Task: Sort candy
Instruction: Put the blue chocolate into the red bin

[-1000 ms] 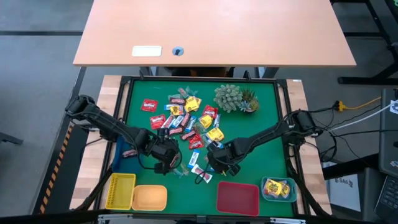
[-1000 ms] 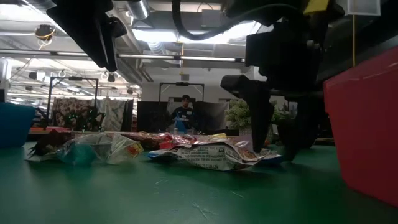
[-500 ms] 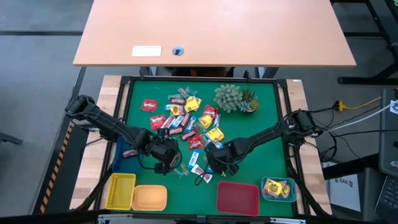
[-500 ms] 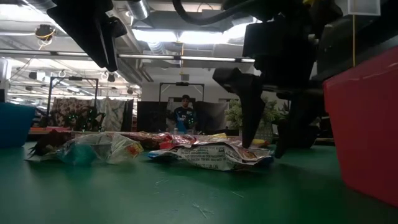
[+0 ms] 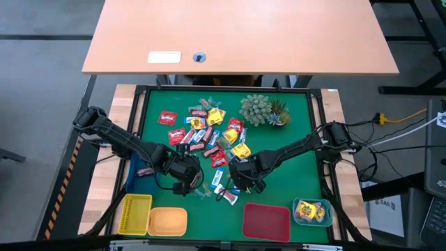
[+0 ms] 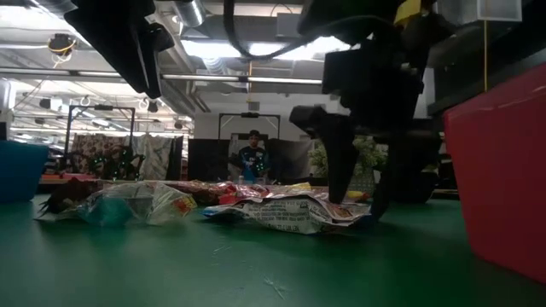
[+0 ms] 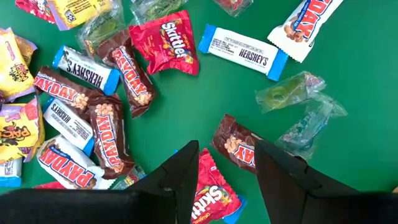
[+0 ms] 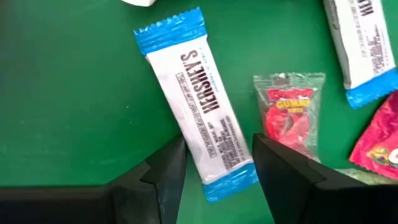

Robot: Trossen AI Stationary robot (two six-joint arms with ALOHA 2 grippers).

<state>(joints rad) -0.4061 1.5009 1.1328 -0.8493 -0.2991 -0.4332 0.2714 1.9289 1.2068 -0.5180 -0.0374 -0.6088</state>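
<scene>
- Many wrapped sweets, the candy, lie heaped on the green mat, mostly toward its middle and just beside the spiky green plant; wrappers are red, yellow, brown, clear, and blue-and-white.
- One left gripper, high over the pile's near edge; jaws stand apart, holding nothing, with a brown wrapper and a red Skittles packet between the fingertips.
- One right gripper, at the near side of the pile; jaws parted and empty, straddling the end of a blue-and-white Hershey's bar, with a clear packet of red gummies just beside it.
- Four small trays along the mat's near edge: yellow tray, orange tray, red tray, and a blue tray holding yellow sweets.
- One person visible far behind the mat, in the low view.
</scene>
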